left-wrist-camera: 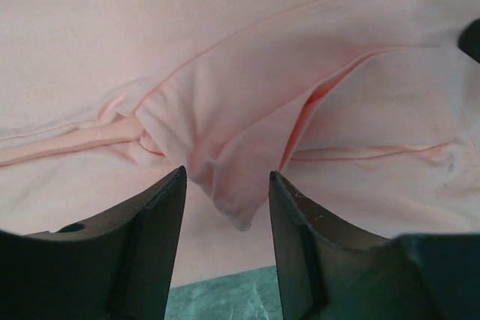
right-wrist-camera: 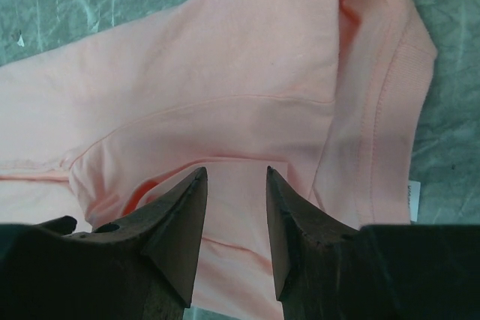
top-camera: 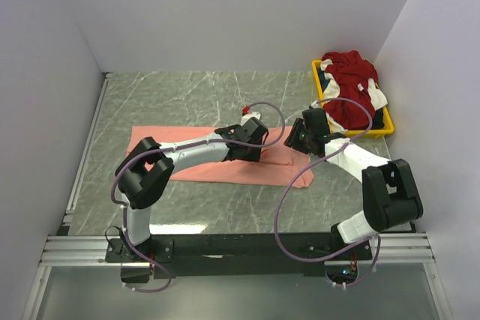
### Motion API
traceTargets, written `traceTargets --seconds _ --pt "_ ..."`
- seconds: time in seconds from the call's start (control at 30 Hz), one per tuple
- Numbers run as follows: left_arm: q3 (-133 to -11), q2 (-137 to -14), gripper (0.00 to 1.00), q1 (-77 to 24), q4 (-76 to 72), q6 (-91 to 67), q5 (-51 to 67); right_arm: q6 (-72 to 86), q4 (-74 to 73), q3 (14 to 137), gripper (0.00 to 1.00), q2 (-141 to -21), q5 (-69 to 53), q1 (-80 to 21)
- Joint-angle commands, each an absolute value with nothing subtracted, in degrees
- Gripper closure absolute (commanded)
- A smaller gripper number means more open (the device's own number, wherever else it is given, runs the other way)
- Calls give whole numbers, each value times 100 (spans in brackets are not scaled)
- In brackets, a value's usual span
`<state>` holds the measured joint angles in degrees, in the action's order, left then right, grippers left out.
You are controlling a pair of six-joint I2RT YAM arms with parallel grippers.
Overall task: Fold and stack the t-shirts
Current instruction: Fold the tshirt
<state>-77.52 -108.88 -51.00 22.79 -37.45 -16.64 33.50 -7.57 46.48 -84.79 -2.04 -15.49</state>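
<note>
The salmon-pink t-shirt [top-camera: 199, 164] lies folded in a long band across the middle of the table. My left gripper [top-camera: 247, 144] hangs over its right part, open; in the left wrist view a loose corner of the pink cloth [left-wrist-camera: 225, 185] sits between the fingers [left-wrist-camera: 161, 215], which are apart. My right gripper [top-camera: 298, 140] is open over the shirt's right end; the right wrist view shows the pink shirt [right-wrist-camera: 225, 65] with its ribbed collar [right-wrist-camera: 390, 110] under the spread fingers [right-wrist-camera: 180, 215]. The dark red and white t-shirt [top-camera: 352, 84] lies crumpled on dark cloth in the yellow tray [top-camera: 379, 131].
The yellow tray sits at the back right against the white wall. White walls close in the green marble table [top-camera: 187, 95] on the left, back and right. The arm bases stand on the black rail [top-camera: 240, 245] at the near edge.
</note>
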Motion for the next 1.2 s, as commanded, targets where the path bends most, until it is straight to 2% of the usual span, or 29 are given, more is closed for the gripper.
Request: traceTargets --seconds 0.0,0.3,0.33,0.43,0.63,1.17 --pt "-8033 -10916 48 -5194 2320 -3577 -1828 3313 -457 4614 56 -8622 -325 -1494" --pt "-7875 -10916 70 -5238 2364 -3595 -1846 3313 -325 4500 57 -8754 -352 -1468" --pt "-7849 -10916 76 -5238 2373 -3612 -1854 3313 -325 4500 57 -8745 -352 -1476" --pt "-7770 -10863 87 -5238 2399 -3639 -1916 3305 -299 4474 57 -8754 -352 -1468" --pt "-7638 -10775 99 -5238 2443 -3665 -1960 3305 -281 4438 57 -8763 -360 -1459" --pt "-7295 -10486 99 -5230 2514 -3665 -2118 3401 -80 4070 57 -8403 -799 -1450"
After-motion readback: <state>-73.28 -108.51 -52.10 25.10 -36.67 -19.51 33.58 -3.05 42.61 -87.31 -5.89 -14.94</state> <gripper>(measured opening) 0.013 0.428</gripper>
